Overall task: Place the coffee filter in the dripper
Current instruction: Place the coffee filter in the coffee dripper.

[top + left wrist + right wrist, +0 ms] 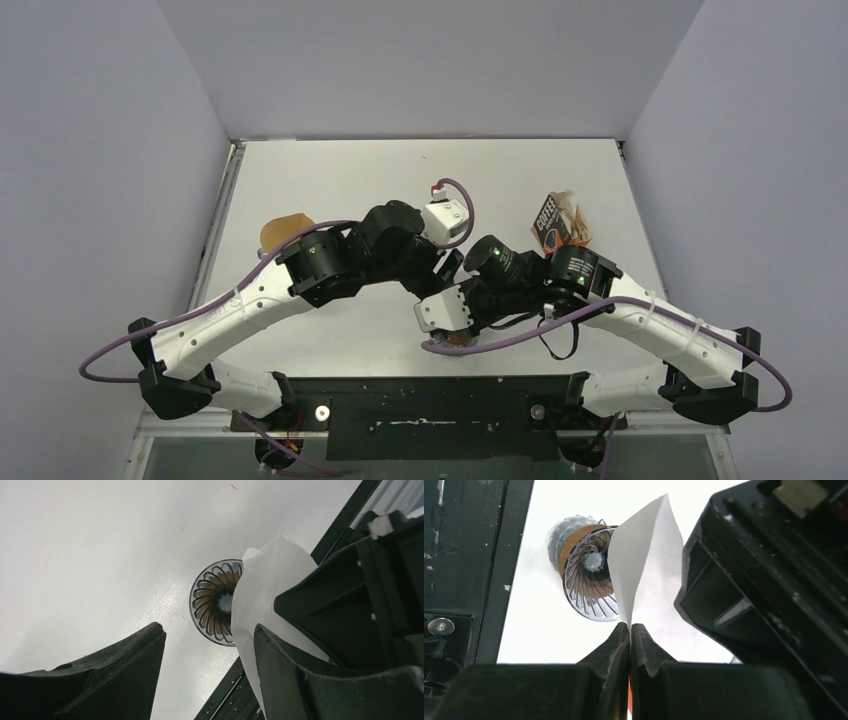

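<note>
Find the filter (644,565) pinched at 1 corner in the right gripper (630,630), jaws pressed tight together on the paper. Find it up in the air just above the dripper (584,580), overlapping the right part of the rim in both wrist views, not yet inside. Look for the dripper upright on the table (330,170), close to the near edge about mid-width, mouth up, ribs and brown collar showing. Note the left gripper (207,632) with jaws well apart, clamped on nothing, paper against or just behind 1 finger (300,680), contact impossible to tell.

Treat the filter as nearly weightless, thin and limp: likely to sag, curl or swing with any quick move, easy to crease or tear under a hard squeeze. Judging from 2 panels folded along 1 crease, expect a half-open cone, needing spreading before seating. Take hold at the seam or upper rim, never at the tip, leaving the point free to drop into the ribbed funnel. Use the left gripper, probably, to nudge the loose panel open or press it against the ribs. Release only with the tip well inside, to keep so light a sheet from tipping over the rim. Expect the dripper to be hard, smooth and light enough to slide if pushed sideways. Ignore the tan cone (285,230) far left and the coffee bag (560,220) far right.
</note>
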Robot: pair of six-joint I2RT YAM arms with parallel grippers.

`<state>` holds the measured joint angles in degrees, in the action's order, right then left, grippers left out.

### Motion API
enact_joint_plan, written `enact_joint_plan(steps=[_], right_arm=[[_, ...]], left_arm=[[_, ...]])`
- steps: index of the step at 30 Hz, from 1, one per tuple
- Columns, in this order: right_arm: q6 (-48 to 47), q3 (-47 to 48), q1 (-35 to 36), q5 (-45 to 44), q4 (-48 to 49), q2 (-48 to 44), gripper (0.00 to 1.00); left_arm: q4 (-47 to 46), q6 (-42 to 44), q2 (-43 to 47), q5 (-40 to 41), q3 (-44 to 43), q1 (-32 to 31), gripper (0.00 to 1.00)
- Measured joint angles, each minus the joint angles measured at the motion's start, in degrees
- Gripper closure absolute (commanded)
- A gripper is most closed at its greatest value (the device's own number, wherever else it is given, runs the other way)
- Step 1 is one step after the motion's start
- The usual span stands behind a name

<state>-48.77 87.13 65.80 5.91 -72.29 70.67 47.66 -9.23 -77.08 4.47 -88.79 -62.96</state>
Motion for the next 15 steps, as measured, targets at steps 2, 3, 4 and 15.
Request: enact_joint_plan(steps=[2,3,4,15], right_arm=[[-0.2,0.0,0.6,0.2,0.5,-0.7,1.0],[-0.3,0.0,0.8,0.2,0.7,-1.0,1.0],[-0.3,0.0,1.0,0.3,0.7,-1.2,1.0],[-1.0,-1.0,1.9,0.1,1.1,-2.2,1.0]], left_arm=[[0.2,-0.3,0.0,1.1,0.0,0.0,0.37],[0.2,-0.4,0.0,1.5,0.0,0.0,0.37],[0.3,-0.6,0.0,1.8,0.0,0.0,0.37],[0.4,-1.0,-0.1,3.7,0.0,0.0,0.37]])
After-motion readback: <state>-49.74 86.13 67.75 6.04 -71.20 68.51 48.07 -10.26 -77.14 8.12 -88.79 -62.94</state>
